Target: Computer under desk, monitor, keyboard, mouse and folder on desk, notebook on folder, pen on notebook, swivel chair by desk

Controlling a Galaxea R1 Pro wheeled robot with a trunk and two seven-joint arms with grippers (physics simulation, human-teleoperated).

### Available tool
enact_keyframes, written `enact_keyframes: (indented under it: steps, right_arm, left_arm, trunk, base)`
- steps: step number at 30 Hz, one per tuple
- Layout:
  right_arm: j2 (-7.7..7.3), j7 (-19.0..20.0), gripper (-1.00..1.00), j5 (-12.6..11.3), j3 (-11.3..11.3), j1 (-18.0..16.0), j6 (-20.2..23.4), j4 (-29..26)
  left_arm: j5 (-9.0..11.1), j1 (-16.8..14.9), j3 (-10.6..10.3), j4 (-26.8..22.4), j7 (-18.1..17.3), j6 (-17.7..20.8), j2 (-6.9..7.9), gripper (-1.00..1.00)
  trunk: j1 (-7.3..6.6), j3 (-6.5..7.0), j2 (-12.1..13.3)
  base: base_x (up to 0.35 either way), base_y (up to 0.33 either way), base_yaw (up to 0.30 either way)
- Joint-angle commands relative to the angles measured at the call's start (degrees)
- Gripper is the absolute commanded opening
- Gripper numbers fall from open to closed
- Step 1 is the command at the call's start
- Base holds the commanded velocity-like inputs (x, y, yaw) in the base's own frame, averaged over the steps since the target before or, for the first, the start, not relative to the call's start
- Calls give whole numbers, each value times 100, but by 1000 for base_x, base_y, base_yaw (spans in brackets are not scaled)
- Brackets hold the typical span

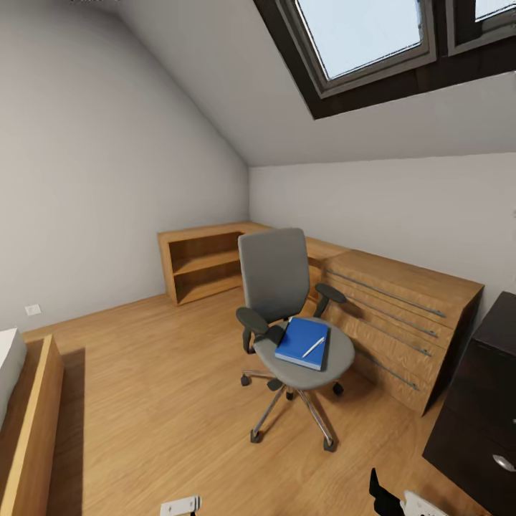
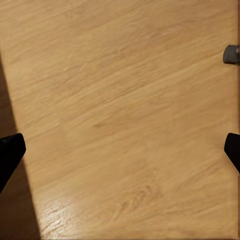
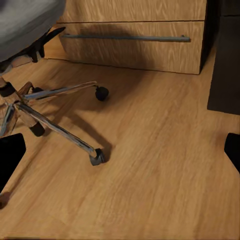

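Chair (image 1: pixel 290 315): I see it near the wooden dresser (image 1: pixel 401 315).
Seat: blue folder (image 1: pixel 302 342), pen (image 1: pixel 313 347) on top.
Jaws: both apart, empty, over the floor (image 2: pixel 120 120).

Sloped grey ceiling, dark-framed skylight (image 1: pixel 362 39); wood plank floor (image 1: pixel 165 373); low light-wood shelving (image 1: pixel 204 261), dresser (image 1: pixel 401 315) along wall.

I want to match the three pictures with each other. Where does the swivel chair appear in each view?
Head view: swivel chair at the centre, folder on its seat.
Right wrist view: seat edge, chrome base and casters at upper left.
Left wrist view: one caster at the right edge, towards the top.
Shared landmark: wood plank floor.
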Motion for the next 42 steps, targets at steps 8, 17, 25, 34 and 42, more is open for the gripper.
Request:
enact_keyframes:
  steps: [8,17,25,34,42]
  right_arm:
    - [12,50,100,1052,-46,62,-9,19]
    - [14,50,100,1070,-40,64,-6,19]
    - [13,50,100,1073,-40,65,-4,19]
    - [13,50,100,1097,-39,65,-1,19]
    - [13,50,100,1103,-39,65,0,19]
  left_arm:
    - [43,-4,-48,205,10,-38,-11,100]
    - [43,-4,-50,298,-15,-39,-25,100]
    - [43,-4,-50,371,-30,-39,-85,100]
    - [51,-4,-41,415,-31,-39,-86,100]
    - [52,-4,-40,454,-32,-39,-86,100]
  trunk:
    - [-177,172,319]
    - [-375,327,680]
    - [-551,441,1001]
    - [-748,551,1362]
    - [-924,683,1683]
  base:
    - [0,0,-215]
    - [0,0,-257]
    - [0,0,-247]
    - [0,0,-178]
    - [0,0,-24]
